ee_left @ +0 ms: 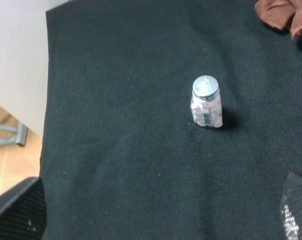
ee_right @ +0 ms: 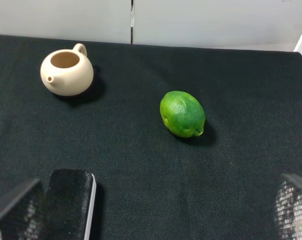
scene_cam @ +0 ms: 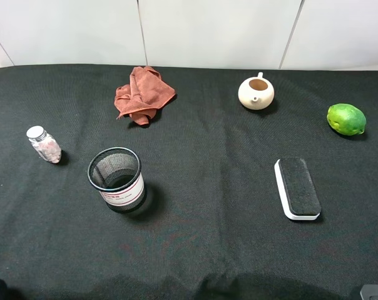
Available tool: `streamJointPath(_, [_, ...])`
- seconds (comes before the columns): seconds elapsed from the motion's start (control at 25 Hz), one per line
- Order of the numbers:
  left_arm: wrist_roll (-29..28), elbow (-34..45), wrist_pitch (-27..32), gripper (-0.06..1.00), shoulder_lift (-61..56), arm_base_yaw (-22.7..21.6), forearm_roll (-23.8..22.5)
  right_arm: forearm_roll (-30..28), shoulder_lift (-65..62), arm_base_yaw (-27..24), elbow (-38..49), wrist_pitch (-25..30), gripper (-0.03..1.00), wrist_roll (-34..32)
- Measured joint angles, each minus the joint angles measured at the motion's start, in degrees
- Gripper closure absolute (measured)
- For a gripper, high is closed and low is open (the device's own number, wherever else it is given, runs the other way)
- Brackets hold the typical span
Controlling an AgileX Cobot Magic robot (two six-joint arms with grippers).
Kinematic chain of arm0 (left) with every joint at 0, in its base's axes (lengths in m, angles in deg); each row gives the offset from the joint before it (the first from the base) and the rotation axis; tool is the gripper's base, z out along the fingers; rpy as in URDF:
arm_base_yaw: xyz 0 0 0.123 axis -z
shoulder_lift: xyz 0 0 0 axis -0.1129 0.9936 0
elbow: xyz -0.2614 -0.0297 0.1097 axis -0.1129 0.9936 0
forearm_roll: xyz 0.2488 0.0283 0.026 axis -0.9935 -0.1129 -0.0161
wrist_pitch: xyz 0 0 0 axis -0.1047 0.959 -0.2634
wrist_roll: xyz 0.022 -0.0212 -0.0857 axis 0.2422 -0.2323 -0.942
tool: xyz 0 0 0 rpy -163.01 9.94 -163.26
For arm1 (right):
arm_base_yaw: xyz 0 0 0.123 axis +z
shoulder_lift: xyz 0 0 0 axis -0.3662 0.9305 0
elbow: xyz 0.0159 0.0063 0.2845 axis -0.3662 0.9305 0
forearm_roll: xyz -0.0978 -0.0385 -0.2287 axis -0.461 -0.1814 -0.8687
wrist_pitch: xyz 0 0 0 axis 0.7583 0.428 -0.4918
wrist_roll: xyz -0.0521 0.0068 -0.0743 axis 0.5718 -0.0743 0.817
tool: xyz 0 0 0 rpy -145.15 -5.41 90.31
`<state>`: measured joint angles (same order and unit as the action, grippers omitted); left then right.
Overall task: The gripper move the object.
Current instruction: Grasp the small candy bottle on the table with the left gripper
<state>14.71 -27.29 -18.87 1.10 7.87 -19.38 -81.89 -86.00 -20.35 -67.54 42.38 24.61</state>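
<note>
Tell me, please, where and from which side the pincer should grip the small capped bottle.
Probably the clear body of the bottle, just below its silver cap, coming down from above: it stands upright on the cloth, apart from the mesh cup, so its sides are free.

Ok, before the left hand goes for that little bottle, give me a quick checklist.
1. The bottle stands upright with its cap on: ok.
2. The left hand is open, with nothing between its fingers: ok.
3. Room around the bottle: ok. The mesh cup stands apart from it.
4. The bottle sits between the fingers: not ok, the hand has not yet reached it.
5. The cap is screwed tight: cannot tell.
</note>
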Motion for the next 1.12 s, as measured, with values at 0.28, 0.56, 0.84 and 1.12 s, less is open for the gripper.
streamJointPath(0.28, [0.0, -5.2, 1.4, -0.05, 13.4, 0.0, 0.0, 0.0, 0.0, 0.0, 0.0, 0.0, 0.27, 0.0])
streamJointPath(0.56, [0.0, -8.8, 1.5, -0.05, 24.6, 0.0, 0.6, 0.0, 0.0, 0.0, 0.0, 0.0, 0.27, 0.0])
streamJointPath(0.84, [-0.2, -11.7, 2.1, -0.05, 33.6, 0.0, 1.5, 0.0, 0.0, 0.0, 0.0, 0.0, 0.27, 0.0])
streamJointPath(1.12, [-0.4, -12.3, 0.0, -0.05, 41.5, 0.0, 2.8, 0.0, 0.0, 0.0, 0.0, 0.0, 0.27, 0.0])
